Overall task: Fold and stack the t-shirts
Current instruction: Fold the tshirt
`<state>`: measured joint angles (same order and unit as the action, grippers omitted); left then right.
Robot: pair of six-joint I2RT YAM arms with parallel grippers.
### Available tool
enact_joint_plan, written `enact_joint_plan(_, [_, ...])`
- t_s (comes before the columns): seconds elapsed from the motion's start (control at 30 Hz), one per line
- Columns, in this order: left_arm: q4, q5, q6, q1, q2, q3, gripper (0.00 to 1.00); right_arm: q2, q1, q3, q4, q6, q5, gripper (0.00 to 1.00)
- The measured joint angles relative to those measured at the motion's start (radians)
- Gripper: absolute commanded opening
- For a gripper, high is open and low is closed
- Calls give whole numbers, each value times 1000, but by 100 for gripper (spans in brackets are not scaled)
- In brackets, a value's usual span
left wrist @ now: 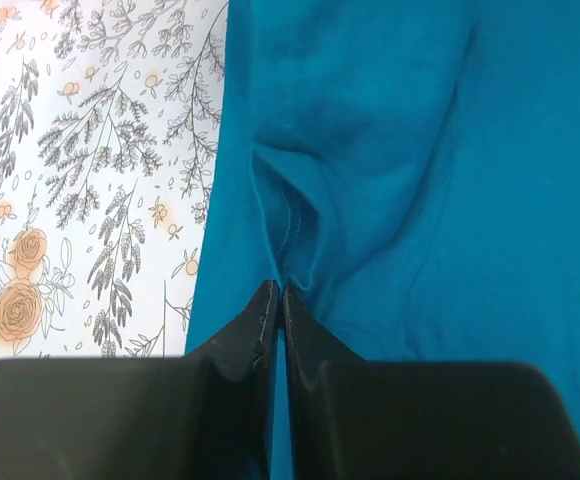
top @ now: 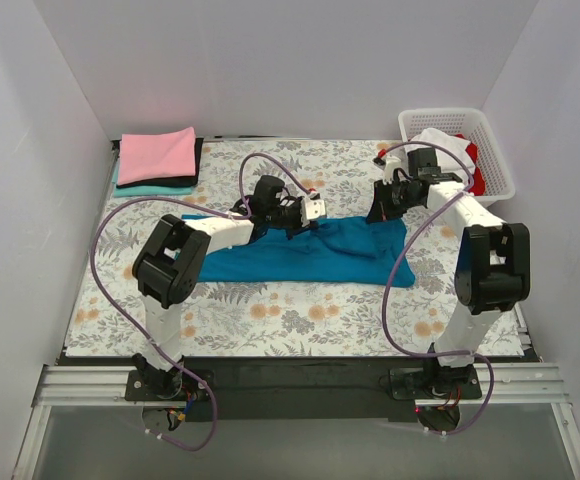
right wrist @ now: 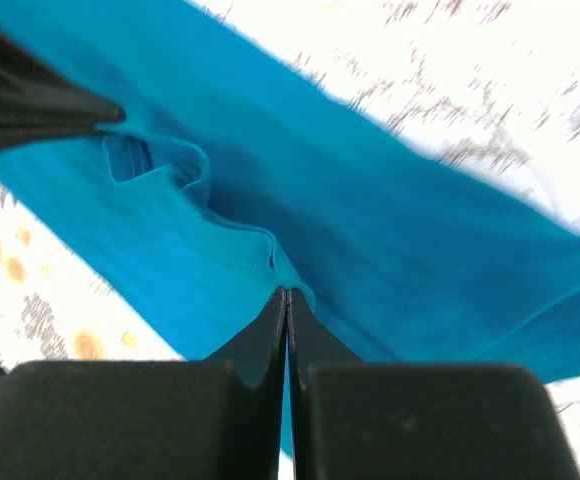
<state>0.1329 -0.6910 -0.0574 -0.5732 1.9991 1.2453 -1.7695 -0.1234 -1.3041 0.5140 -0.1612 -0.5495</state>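
Top external camera: fixed high behind both arm bases, facing forward and down, taking in the whole tabletop (top: 300, 315) from afar.
Left wrist camera: mounted close behind the left end effector (left wrist: 275, 292), looking along its fingers onto the teal t-shirt (left wrist: 420, 150).
Right wrist camera: set likewise behind the right end effector (right wrist: 287, 295).
All three views share the teal t-shirt and the patterned tabletop beside it.

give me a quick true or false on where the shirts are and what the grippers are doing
1. The left gripper and right gripper are each shut on the teal shirt. True.
2. The pink shirt lies in the basket. False: it tops the folded stack at the far left corner.
3. The basket is empty. False: a white shirt and a red shirt lie in it.
4. The teal shirt stretches across the floral table cloth. True.
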Motion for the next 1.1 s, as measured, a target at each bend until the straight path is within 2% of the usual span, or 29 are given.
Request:
enact_joint_plan(0.4, [154, 108, 55, 3, 37, -1, 0, -139, 3, -165, -57, 1, 51, 1])
enact_joint_plan(0.5, [178, 133, 59, 7, 67, -1, 13, -158, 3, -173, -66, 1, 60, 1])
enact_joint_plan(0.53, [182, 135, 60, 8, 74, -1, 26, -163, 3, -173, -68, 1, 62, 1])
enact_joint_plan(0.57, [185, 139, 58, 9, 84, -1, 30, -166, 3, -173, -68, 1, 65, 1])
enact_joint_plan(0.63, [182, 151, 70, 10, 100, -1, 34, -168, 3, -173, -69, 0, 70, 1])
enact_joint_plan(0.77, [164, 165, 114, 22, 100, -1, 35, -171, 3, -174, -69, -2, 72, 1])
enact_joint_plan(0.9, [68, 157, 219, 72, 57, 0, 35, -179, 3, -174, -69, -8, 73, 1])
enact_joint_plan(1.1, [-182, 121, 374, 264, -80, 39, 34, -208, 3, -177, -70, -22, 85, 1])
